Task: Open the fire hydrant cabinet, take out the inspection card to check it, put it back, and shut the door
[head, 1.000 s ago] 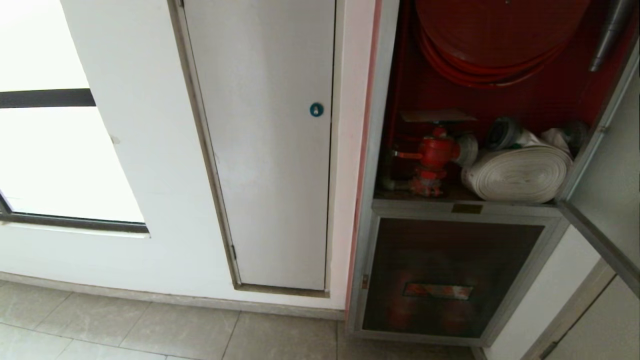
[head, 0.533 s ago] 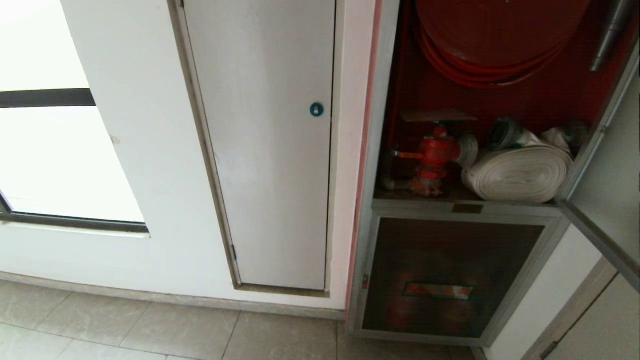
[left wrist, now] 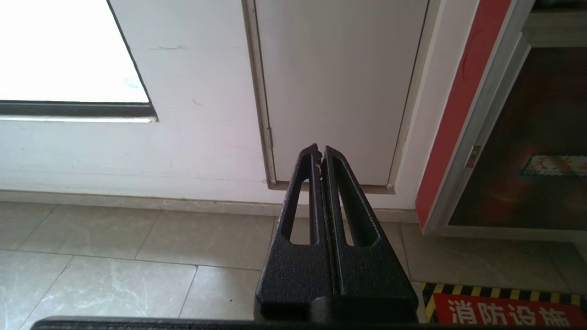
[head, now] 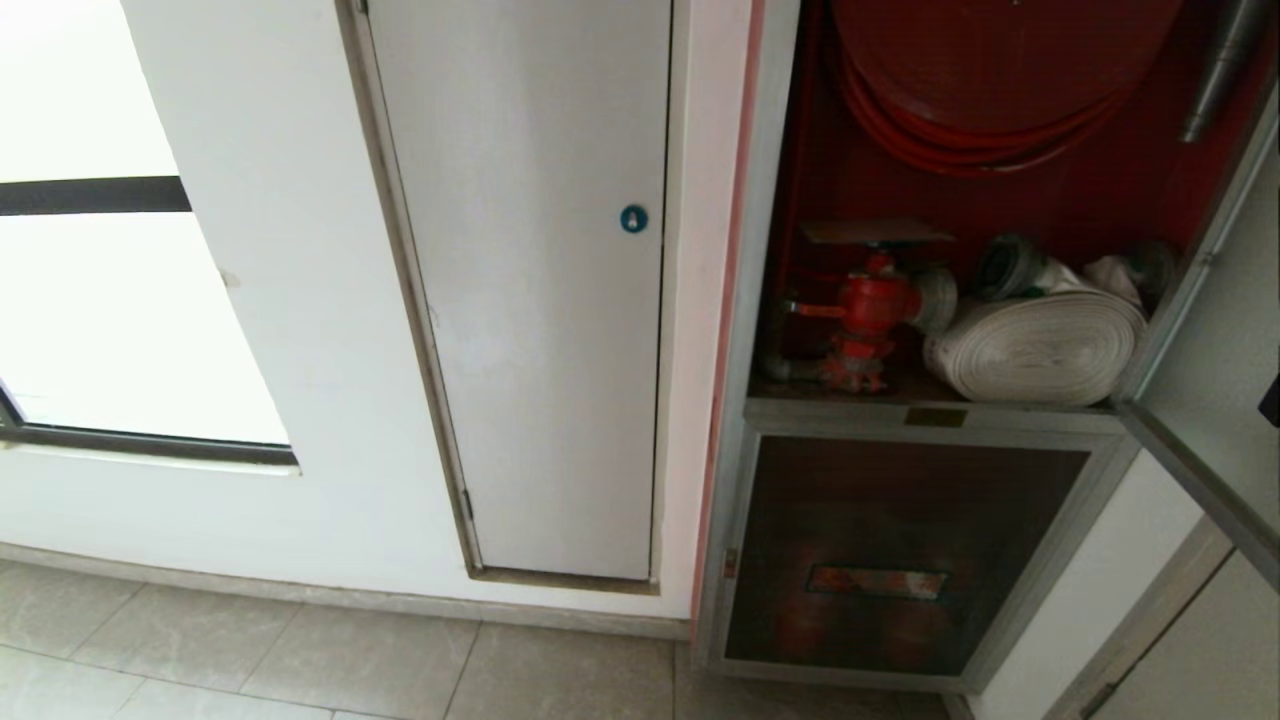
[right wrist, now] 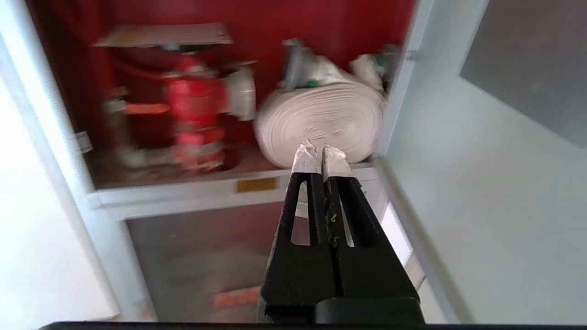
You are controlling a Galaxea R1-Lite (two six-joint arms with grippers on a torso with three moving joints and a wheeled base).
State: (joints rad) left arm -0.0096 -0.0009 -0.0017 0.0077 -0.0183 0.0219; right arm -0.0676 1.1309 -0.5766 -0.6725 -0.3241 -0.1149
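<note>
The fire hydrant cabinet stands open. Its door is swung out to the right, well clear of the frame. Inside the red upper compartment, the hose reel hangs at the top. Below it, the red valve sits on the left of the shelf, and the white rolled hose lies just beside it on the right. The inspection card lies flat on top of the valve, level and overhanging it on both sides. The lower dark-glass door is closed.

The right gripper is in front of the open compartment, apart from everything in it, with its tips before the rolled hose in the right wrist view. Its fingers are clenched together and empty.

The left gripper hangs low over the tiled floor, facing the white panel door. Its fingers are pressed together, grasping nothing.
</note>
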